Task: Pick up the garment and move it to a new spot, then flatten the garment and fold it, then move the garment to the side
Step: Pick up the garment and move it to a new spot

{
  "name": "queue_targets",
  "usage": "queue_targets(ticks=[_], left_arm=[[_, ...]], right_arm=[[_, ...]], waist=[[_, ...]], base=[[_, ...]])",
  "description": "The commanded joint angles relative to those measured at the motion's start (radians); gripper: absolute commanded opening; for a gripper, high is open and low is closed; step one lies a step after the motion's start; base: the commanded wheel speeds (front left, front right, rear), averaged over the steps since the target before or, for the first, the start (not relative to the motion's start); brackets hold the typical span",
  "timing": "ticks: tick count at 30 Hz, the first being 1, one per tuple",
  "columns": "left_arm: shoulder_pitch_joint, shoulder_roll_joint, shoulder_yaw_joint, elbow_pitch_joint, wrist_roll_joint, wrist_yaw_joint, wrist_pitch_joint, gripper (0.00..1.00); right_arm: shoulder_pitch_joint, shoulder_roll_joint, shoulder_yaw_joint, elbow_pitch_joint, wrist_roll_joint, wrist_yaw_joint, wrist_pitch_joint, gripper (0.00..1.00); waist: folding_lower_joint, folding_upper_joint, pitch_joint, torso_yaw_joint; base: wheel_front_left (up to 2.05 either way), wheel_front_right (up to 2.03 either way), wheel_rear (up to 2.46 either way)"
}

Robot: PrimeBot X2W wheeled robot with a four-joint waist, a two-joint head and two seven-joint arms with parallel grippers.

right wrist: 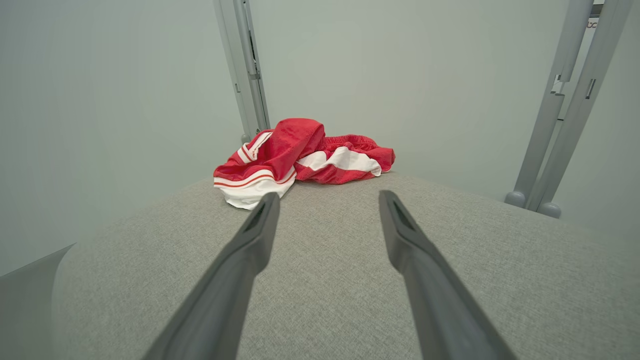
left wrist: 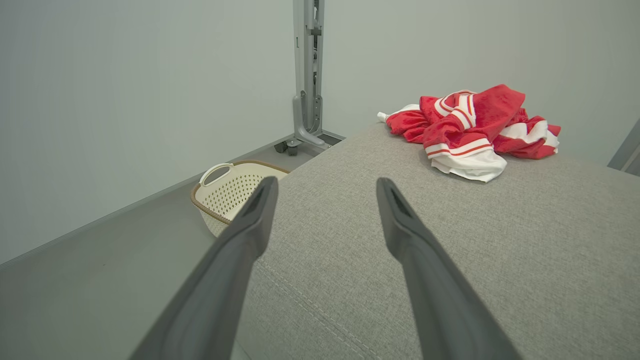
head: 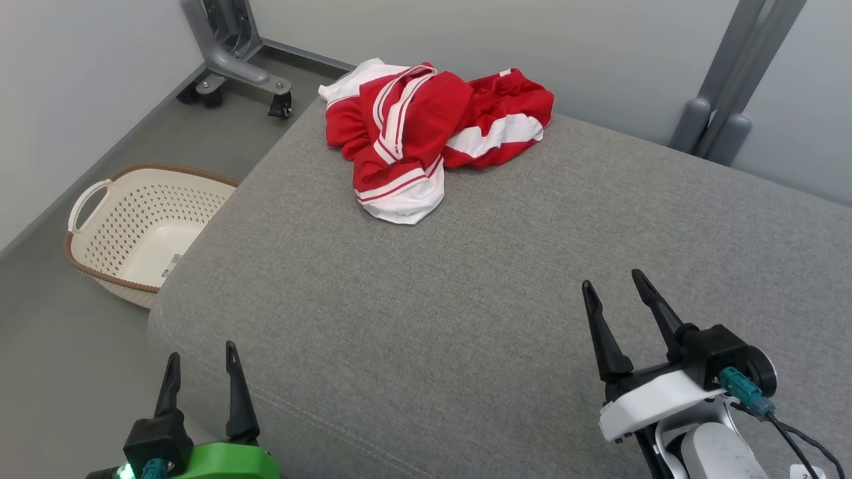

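Observation:
A red garment with white stripes (head: 426, 133) lies crumpled in a heap at the far edge of the grey cushioned surface (head: 466, 299). The left wrist view has the garment (left wrist: 470, 130) at its upper right, and in the right wrist view the garment (right wrist: 300, 155) sits straight ahead. My left gripper (head: 202, 358) hovers open at the near left corner of the surface, nothing between its fingers. Open and empty too, my right gripper (head: 612, 283) hangs over the near right part, well short of the garment.
A cream perforated laundry basket (head: 133, 226) stands on the floor left of the surface; the left wrist view has the basket (left wrist: 230, 192) behind my left finger. A grey wheeled stand (head: 233, 60) is at the back left and grey posts (head: 725, 100) at the back right. Walls close in behind.

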Motion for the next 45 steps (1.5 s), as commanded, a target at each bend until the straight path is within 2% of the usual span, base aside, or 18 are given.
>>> queue_targets(ticks=[1,6,11,17,19,24,32,38,45], left_arm=[[0.017,-0.001,-0.002,0.001,-0.005,0.004,-0.001,1.00],[-0.029,0.004,0.018,0.012,-0.066,-0.028,-0.001,1.00],[-0.164,0.079,0.021,0.029,-0.043,-0.070,0.017,1.00],[-0.445,0.165,-0.046,0.081,0.005,-0.165,0.118,1.00],[-0.551,0.189,-0.056,0.110,-0.006,-0.199,0.151,1.00],[-0.783,0.231,-0.101,0.200,-0.026,-0.247,0.238,1.00],[-1.001,0.265,-0.244,0.428,-0.131,-0.263,0.346,1.00],[-1.054,0.290,-0.314,0.574,-0.235,-0.263,0.373,1.00],[-1.063,0.291,-0.358,0.692,-0.357,-0.263,0.396,1.00]], right_arm=[[0.001,-0.005,-0.007,0.000,-0.007,-0.001,-0.003,1.00],[0.026,-0.005,-0.036,-0.010,-0.013,-0.001,-0.003,1.00],[0.052,-0.005,-0.080,-0.028,-0.027,-0.001,-0.003,1.00],[0.058,-0.005,-0.132,-0.074,-0.057,-0.001,-0.003,1.00],[0.033,-0.004,-0.129,-0.091,-0.079,-0.001,-0.003,1.00],[-0.028,-0.005,-0.122,-0.117,-0.137,-0.001,-0.003,1.00],[-0.105,-0.005,-0.118,-0.147,-0.196,-0.001,-0.003,1.00],[-0.129,-0.005,-0.125,-0.176,-0.220,-0.001,-0.003,1.00],[-0.128,-0.004,-0.142,-0.198,-0.237,-0.001,-0.003,1.00]], waist=[[0.0000,0.0000,-0.001,0.000],[0.0000,0.0000,-0.001,0.001],[0.0000,0.0000,0.008,0.007],[0.0000,0.0000,0.067,0.008],[0.0000,0.0000,0.109,-0.020],[0.0000,0.0000,0.221,-0.098],[0.0000,0.0000,0.363,-0.207],[0.0000,0.0000,0.435,-0.258],[0.0000,0.0000,0.481,-0.274]], base=[[0.00,0.00,0.00],[0.00,0.00,0.00],[0.00,0.00,0.00],[0.00,0.00,0.00],[0.00,0.00,0.00],[0.00,0.00,0.00],[0.00,0.00,0.00],[0.00,0.00,0.00],[0.00,0.00,0.00]])
